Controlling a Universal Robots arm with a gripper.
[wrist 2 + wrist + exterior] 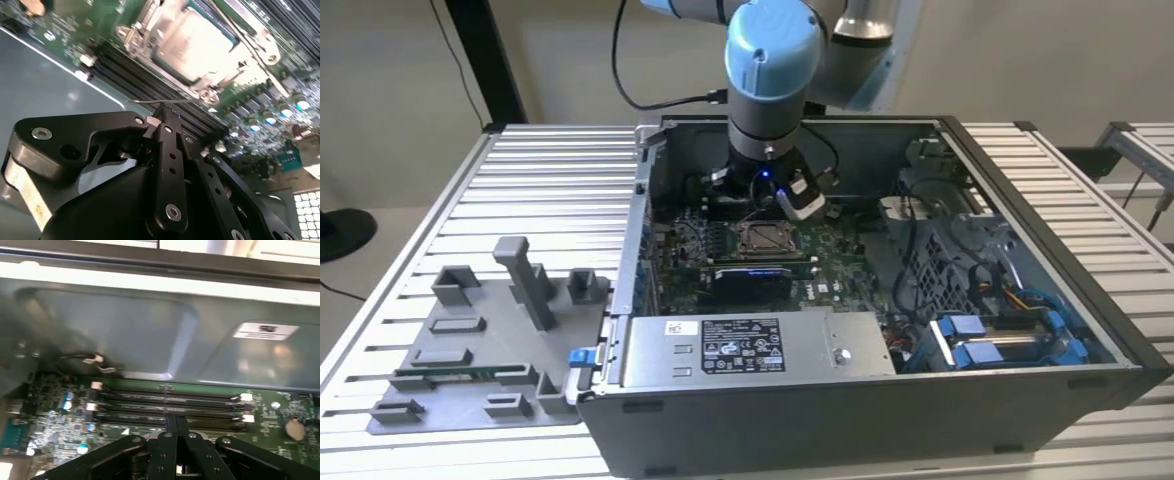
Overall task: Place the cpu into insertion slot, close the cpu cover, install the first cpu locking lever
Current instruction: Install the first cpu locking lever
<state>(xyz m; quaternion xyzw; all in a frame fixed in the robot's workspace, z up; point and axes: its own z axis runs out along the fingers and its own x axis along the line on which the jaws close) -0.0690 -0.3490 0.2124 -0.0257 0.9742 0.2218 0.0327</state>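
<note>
Right up close in the second wrist view, the gripper has its 2 black fingers pressed together, with no gap showing between them and nothing visibly clamped. A thin wire locking lever crosses just at the fingertips; whether it touches them cannot be told. Just past the tips run the dark memory slots, which the first wrist view also shows beyond the closed fingers. Farther on sits the cpu, silvery and flat in the insertion slot, with the cpu cover lying down around it as a metal frame. In the exterior view the arm reaches down at a slant into the open computer case, the gripper just behind the slot. The case stands on a slatted table, with a grey fixture on the exterior view's left.
</note>
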